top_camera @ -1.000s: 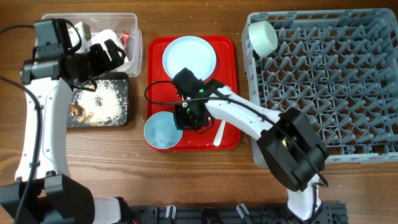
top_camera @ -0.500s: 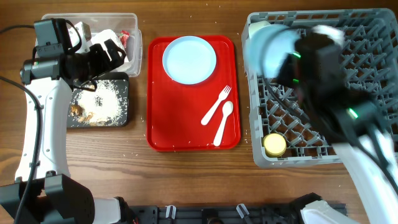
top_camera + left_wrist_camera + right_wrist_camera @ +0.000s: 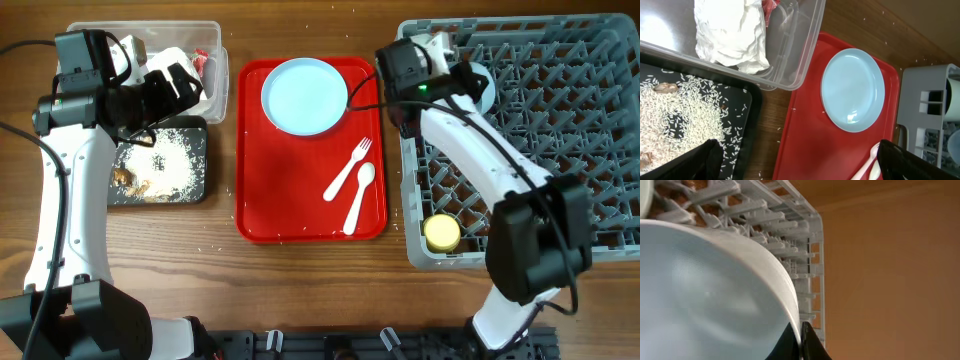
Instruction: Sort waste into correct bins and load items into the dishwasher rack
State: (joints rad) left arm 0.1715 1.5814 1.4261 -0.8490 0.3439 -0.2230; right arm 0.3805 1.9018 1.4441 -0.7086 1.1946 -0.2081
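no text, label, brand, number or sign is showing legibly on anything in these views.

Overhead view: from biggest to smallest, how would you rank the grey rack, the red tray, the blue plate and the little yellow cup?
1. grey dishwasher rack
2. red tray
3. pale blue plate
4. yellow cup
The gaps are plain, so camera nearness does not blur the order.

The pale blue round bowl (image 3: 705, 295) runs off the right wrist view's left and bottom edges, only dark tips of the right tool (image 3: 800, 344) show at its rim, and a whitish plastic utensil (image 3: 869, 161), fork or spoon unclear, is cut by the left wrist view's bottom edge.
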